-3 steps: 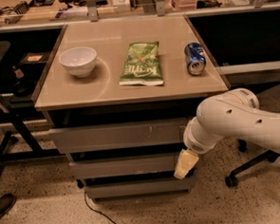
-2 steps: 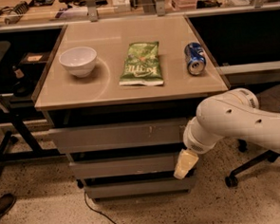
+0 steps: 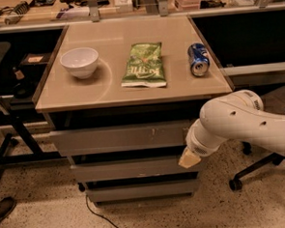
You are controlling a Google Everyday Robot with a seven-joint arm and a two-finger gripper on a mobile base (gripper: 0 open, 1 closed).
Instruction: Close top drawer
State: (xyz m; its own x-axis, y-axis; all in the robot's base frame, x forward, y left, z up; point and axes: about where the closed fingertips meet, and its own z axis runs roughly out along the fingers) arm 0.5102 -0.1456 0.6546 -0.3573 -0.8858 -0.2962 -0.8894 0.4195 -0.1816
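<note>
The top drawer (image 3: 117, 138) is a wide grey front just under the tan tabletop (image 3: 107, 91), with small white marks right of centre. It stands out a little toward me, with a dark gap above it. My white arm (image 3: 240, 122) comes in from the right and covers the drawer's right end. My gripper (image 3: 189, 158) shows as a cream tip hanging just below that end, in front of the middle drawer.
On the tabletop lie a white bowl (image 3: 80, 61), a green chip bag (image 3: 144, 65) and a blue can (image 3: 198, 59) on its side. Two plain grey drawers (image 3: 126, 169) sit below. A chair base (image 3: 243, 177) stands right, a cable (image 3: 98, 215) runs on the floor.
</note>
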